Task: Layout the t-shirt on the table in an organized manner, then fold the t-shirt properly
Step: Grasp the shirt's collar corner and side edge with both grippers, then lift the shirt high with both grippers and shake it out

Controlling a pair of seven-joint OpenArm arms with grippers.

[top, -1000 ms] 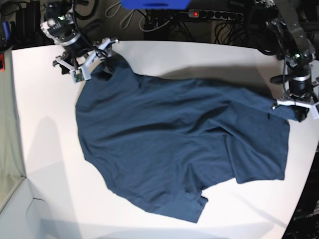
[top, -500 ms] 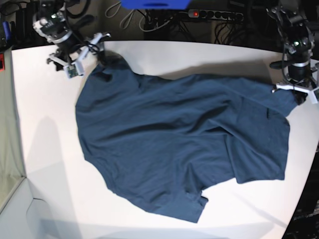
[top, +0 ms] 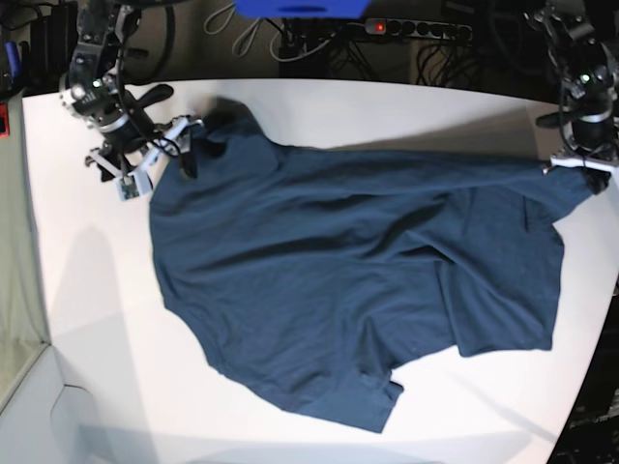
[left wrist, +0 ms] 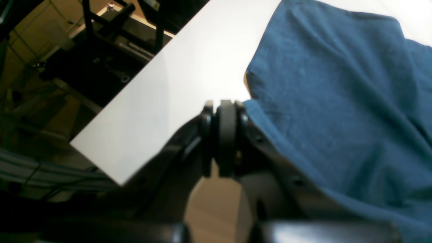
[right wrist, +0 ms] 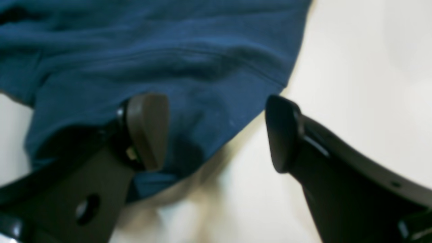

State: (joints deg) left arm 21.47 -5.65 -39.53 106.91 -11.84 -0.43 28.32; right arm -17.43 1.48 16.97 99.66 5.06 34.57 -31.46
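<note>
**A:** What had moved since the earlier frame?

**B:** My left gripper (top: 580, 166) had drawn its corner of the t-shirt (top: 348, 280) further toward the far edge of the table (top: 87, 319), so the top edge pulled taut. My right gripper (top: 155, 155) had swung off the other corner and sat beside it.

**A:** Going near to far, where did things stand?

**B:** The near hem lay rumpled on the table, a flap turned over. Mid-cloth was creased. At the far corners, my left jaws were pinched tight on fabric; my right ones stood wide, holding nothing.

**A:** The risk?

**B:** With only one corner held, I judged more pull would drag the whole shirt sideways off the table rather than flatten it.
</note>
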